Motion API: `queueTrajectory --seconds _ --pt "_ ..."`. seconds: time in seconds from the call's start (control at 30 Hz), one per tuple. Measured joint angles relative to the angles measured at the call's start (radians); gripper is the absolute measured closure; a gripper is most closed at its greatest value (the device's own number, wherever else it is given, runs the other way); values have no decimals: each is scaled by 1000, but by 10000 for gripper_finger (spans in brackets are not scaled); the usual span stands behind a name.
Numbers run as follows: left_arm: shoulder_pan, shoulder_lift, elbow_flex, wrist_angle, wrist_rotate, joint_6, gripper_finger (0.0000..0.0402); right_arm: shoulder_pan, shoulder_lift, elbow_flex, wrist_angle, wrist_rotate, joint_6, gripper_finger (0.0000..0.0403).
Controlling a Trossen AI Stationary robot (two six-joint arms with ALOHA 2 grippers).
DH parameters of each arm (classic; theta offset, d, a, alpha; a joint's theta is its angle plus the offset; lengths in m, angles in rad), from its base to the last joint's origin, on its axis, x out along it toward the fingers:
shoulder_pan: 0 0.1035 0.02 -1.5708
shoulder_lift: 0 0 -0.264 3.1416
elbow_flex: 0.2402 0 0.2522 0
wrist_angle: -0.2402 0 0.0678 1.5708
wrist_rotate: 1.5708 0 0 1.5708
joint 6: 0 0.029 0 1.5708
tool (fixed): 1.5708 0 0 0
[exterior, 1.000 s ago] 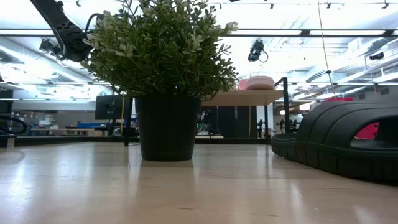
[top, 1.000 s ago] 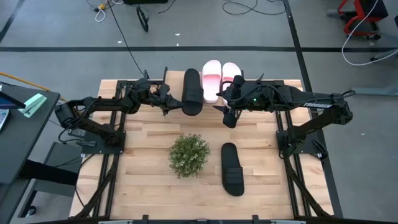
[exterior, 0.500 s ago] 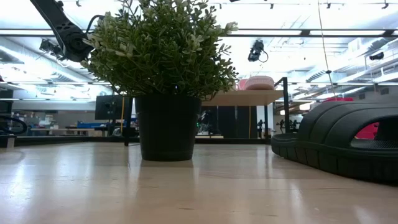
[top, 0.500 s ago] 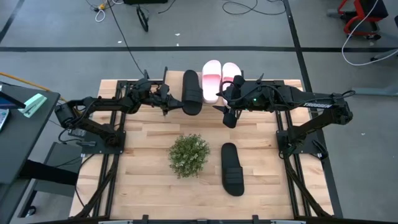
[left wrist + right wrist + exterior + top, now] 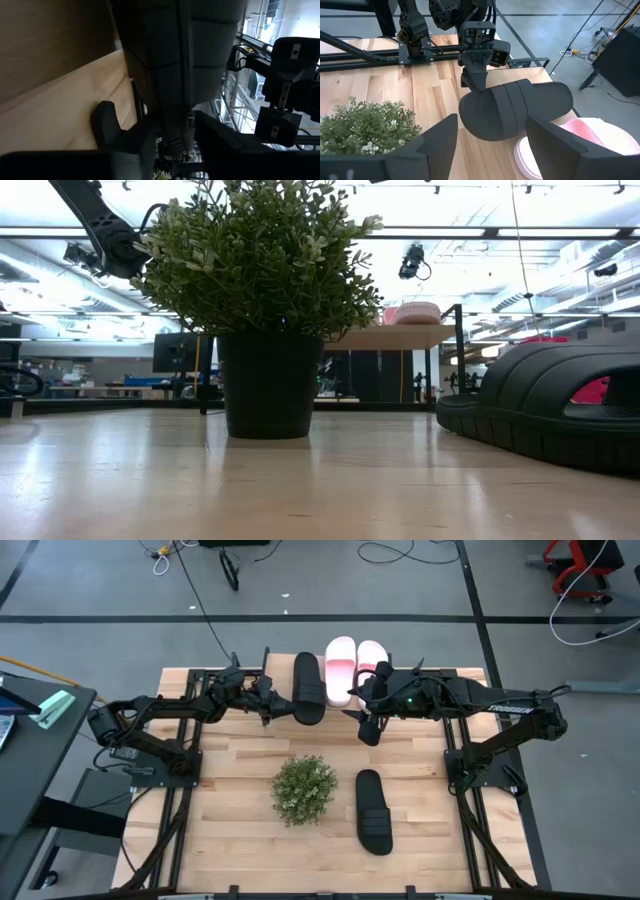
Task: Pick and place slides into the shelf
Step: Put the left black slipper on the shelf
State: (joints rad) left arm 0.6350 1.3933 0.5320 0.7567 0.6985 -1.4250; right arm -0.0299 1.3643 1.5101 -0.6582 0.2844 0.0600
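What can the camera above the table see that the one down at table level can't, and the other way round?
Only the high view shows both arms, the left gripper at a black slide on the shelf, and the right gripper beside the two pink slides.

Only the low view shows the plant's black pot and the ceiling lights of the room behind.

Both show the potted plant, the second black slide lying on the table, and the pink slides up on the shelf.
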Motion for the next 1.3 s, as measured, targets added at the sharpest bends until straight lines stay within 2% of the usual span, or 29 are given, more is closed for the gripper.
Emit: queueTrajectory --seconds 0.17,0.33,0.57,0.93,1.07,1.3 --pt "0 0 0 -1 -4 -1 195 1 0 0 0 -3 2 163" --pt "1 0 0 -2 -18 -14 164 1 0 0 0 -3 2 163" --pt "1 -2 0 -6 -83 -62 179 1 0 0 0 -3 2 163" --pt "1 -2 1 -42 -100 -65 217 0 0 0 0 -3 -1 163" --pt "1 -2 0 -42 -95 -57 215 0 0 0 0 -3 0 163" --pt "1 -1 0 -44 -82 -50 189 0 0 0 0 -3 0 163"
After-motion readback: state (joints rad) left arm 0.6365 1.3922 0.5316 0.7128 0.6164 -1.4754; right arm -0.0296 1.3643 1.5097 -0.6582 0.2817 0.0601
